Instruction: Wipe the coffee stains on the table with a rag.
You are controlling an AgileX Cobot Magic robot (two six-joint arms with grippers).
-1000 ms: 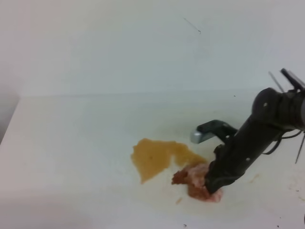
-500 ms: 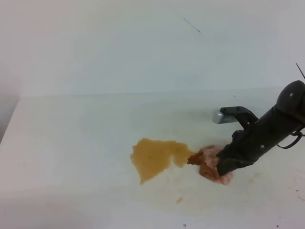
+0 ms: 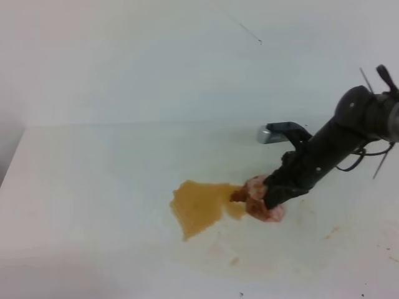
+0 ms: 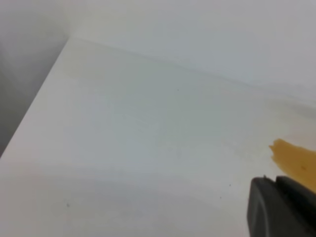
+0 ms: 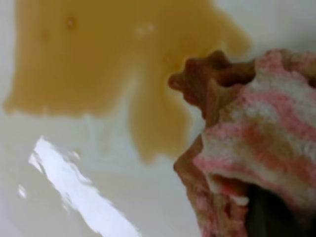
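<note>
Rag pressed at the coffee stain's edge

The striped rag (image 3: pixel 259 199), clenched in the right arm's jaws, touched the coffee stains (image 3: pixel 199 205) at their 3 o'clock edge on the white desk (image 3: pixel 93 187); being small and already soaked, it might smear the liquid wider.

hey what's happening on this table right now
A robot is mopping up spilled coffee. Its right gripper is shut on a wadded pink-and-white striped rag, already browned in patches, and presses it against the right edge of the coffee stains on the white table. Most of the tan puddle is not yet wiped; only a faint yellowish smear shows on the table below it. The left gripper is barely in view at the frame corner of its own camera and handles nothing.
</note>
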